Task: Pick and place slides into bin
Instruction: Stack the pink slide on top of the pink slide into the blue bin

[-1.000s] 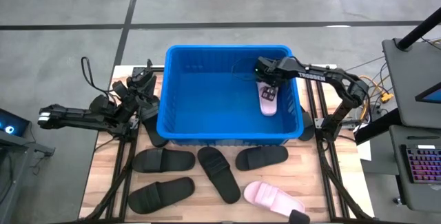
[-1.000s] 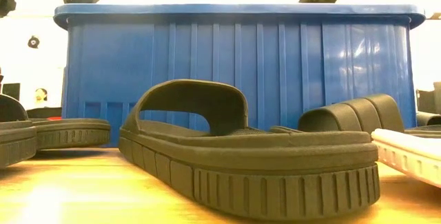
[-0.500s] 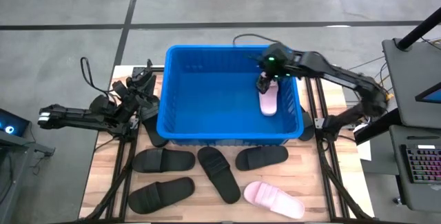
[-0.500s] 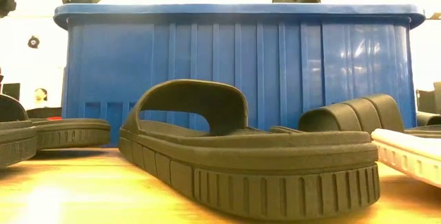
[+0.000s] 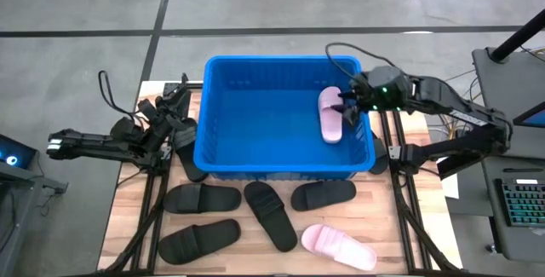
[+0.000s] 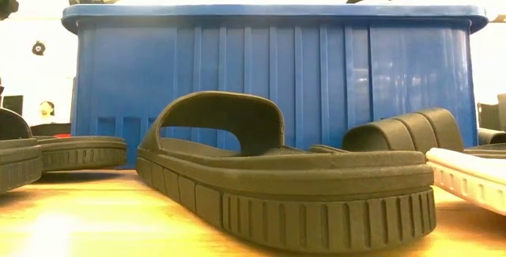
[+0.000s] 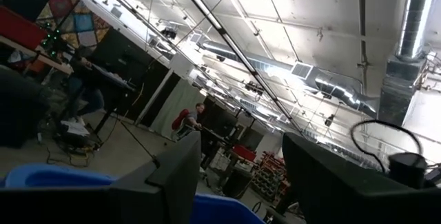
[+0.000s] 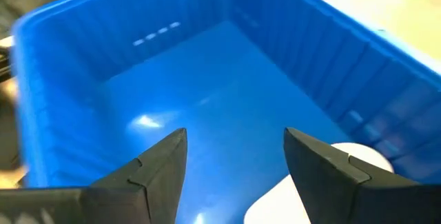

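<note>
The blue bin (image 5: 255, 119) stands mid-table. One pink slide (image 5: 329, 115) lies inside it by its right wall, and it also shows in the right wrist view (image 8: 275, 203). My right gripper (image 5: 347, 104) is open and empty above the bin's right side, just right of that slide. Several black slides (image 5: 202, 199) and a second pink slide (image 5: 338, 245) lie flat on the table in front of the bin. My left gripper (image 5: 174, 105) waits open at the bin's left, pointing up.
A dark slide-like shape (image 5: 187, 158) lies against the bin's left wall under my left arm. The bin's left part (image 8: 172, 93) holds nothing. In the low view a black slide (image 6: 285, 186) lies in front of the bin's near wall (image 6: 269, 75).
My right gripper has risen out of the bin and hangs just right of the pink slide that it stood over a second ago. The slide stays lying in the bin by the right wall.
</note>
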